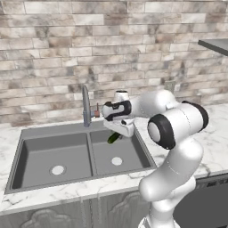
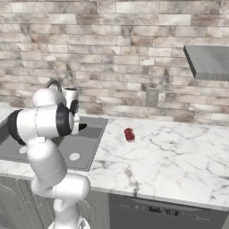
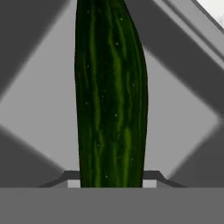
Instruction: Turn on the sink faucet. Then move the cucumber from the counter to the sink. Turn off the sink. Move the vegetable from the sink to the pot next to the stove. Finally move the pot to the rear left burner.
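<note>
Cucumber (image 3: pixel 111 96) clamped lengthwise in jaws, poking down from gripper (image 1: pixel 118 132). Held above right basin of sink (image 1: pixel 26 171), just right of faucet (image 1: pixel 86 107), likely for rinsing or release there. Red item (image 2: pixel 129 134) on counter (image 2: pixel 179 156), well right of sink.

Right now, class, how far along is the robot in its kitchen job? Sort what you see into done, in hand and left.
Done: the cucumber is off the counter.
In hand: the claw grips it above the right basin of the sink, beside the faucet. Running water cannot be made out.
Left: releasing it in the basin, shutting the faucet, potting the cucumber, moving the pot to the burner.
</note>
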Robot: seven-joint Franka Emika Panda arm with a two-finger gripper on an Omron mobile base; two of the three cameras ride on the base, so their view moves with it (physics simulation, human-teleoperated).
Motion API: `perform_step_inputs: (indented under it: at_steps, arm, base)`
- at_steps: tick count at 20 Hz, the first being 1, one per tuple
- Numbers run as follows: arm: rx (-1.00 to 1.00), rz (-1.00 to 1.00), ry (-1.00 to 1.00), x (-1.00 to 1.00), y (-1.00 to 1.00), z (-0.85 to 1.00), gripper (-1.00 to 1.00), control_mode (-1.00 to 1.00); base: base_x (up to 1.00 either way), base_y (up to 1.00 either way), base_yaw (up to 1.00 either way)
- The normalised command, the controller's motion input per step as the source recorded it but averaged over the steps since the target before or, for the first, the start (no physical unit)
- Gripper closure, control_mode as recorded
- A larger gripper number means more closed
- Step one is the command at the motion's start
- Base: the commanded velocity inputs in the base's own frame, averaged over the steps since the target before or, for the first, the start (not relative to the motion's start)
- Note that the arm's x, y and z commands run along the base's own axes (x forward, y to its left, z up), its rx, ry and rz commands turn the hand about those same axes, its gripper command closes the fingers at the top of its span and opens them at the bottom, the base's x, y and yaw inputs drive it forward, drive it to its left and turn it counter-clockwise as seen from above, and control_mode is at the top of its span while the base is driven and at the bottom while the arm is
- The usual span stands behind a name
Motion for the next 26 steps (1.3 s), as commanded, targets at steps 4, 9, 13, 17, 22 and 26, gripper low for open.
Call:
perform_step_inputs:
  at_steps: [4,9,13,17,22,26]
  arm:
    - [-0.07,-0.08,0.0,-0.2,-0.04,0.73,1.0,-1.0]
    - [-0.04,-0.06,0.01,-0.08,0.0,0.67,1.0,-1.0]
    - [-0.02,-0.08,0.0,-0.02,0.0,0.22,1.0,-1.0]
    - [0.0,-0.04,0.0,0.0,-0.17,0.05,1.0,-1.0]
    - [0.0,-0.01,0.0,-0.04,-0.32,0.1,1.0,-1.0]
    - [0.0,-0.01,0.0,-0.01,-0.02,0.0,1.0,-1.0]
  base:
    - [0.0,0.0,0.0]
    - [0.0,0.0,0.0]
    - [0.0,0.0,0.0]
    - [0.0,0.0,0.0]
    - [0.0,0.0,0.0]
    - [0.0,0.0,0.0]
